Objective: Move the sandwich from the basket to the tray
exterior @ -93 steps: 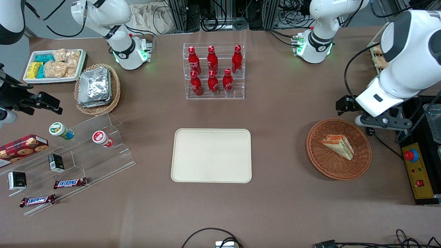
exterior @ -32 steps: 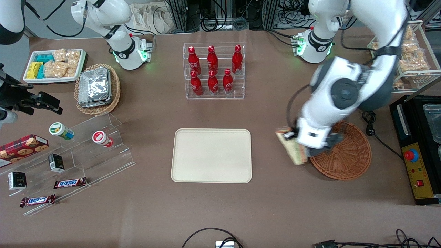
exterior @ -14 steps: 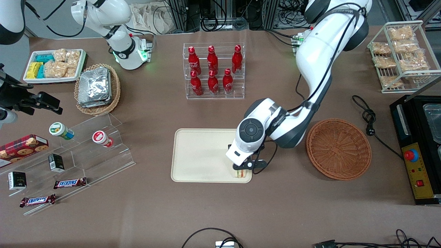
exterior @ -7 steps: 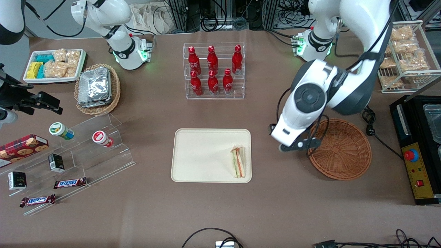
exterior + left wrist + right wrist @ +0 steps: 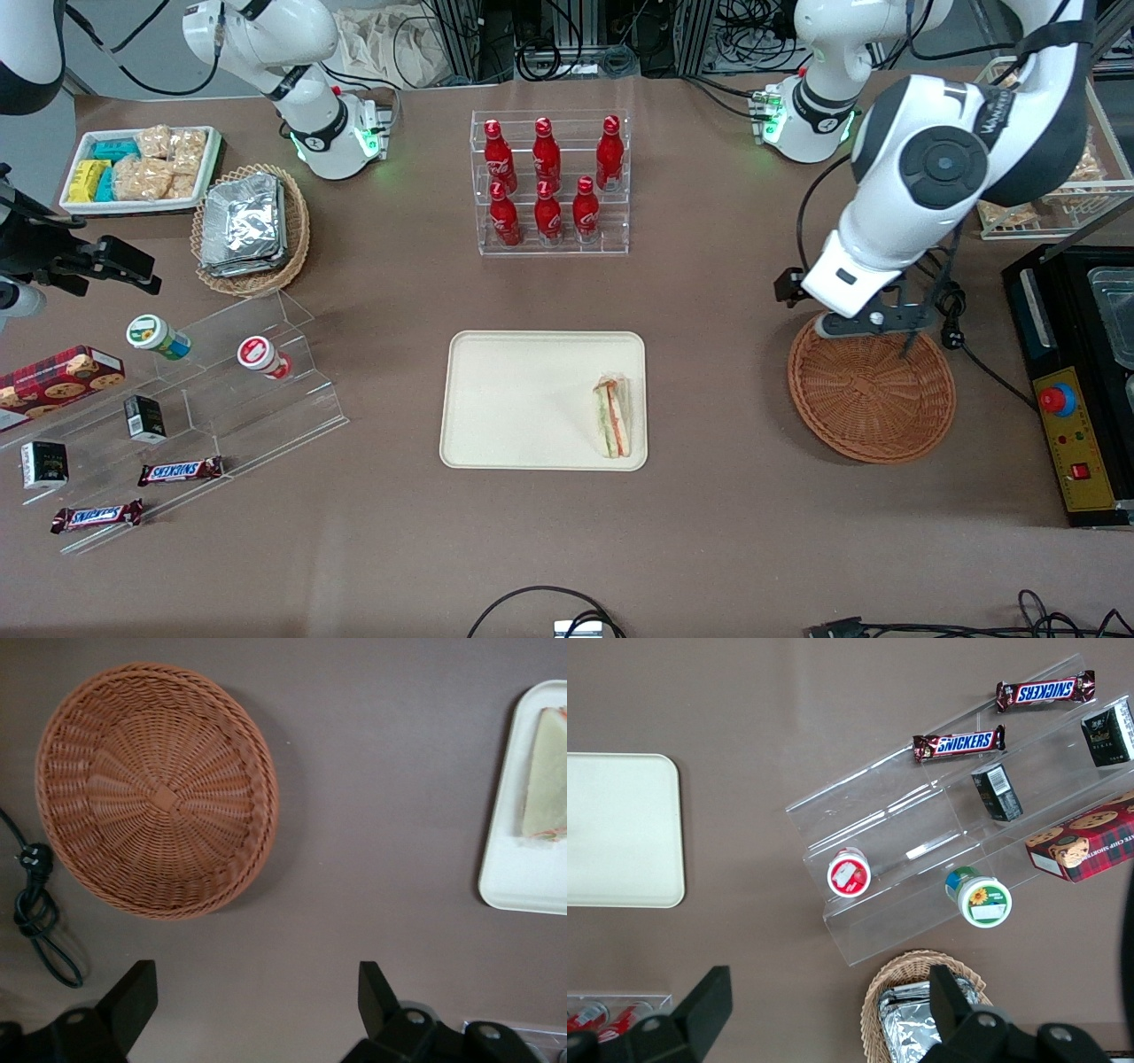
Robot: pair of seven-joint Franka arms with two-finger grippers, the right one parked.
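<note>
Sandwich (image 5: 613, 416) lies on the cream tray (image 5: 523, 399), at the tray's end toward the working arm and close to the corner nearer the front camera; its orange-red and green filling stripes face up in the front view. In the left wrist view only a pale bread face of it shows, resting just inside the tray's rim. The round reddish-brown wicker basket (image 5: 872, 394) stands well apart from the tray, toward the working arm's end of the table, and holds nothing. The left arm's gripper (image 5: 257, 1003) hangs above the basket's edge farther from the front camera, its two dark fingers (image 5: 131, 999) spread wide with nothing between them. A black cable with a plug (image 5: 34, 912) lies on the brown table (image 5: 726, 532) just beside the basket. Farther from the camera than the tray stands a clear rack of red bottles (image 5: 547, 182).
</note>
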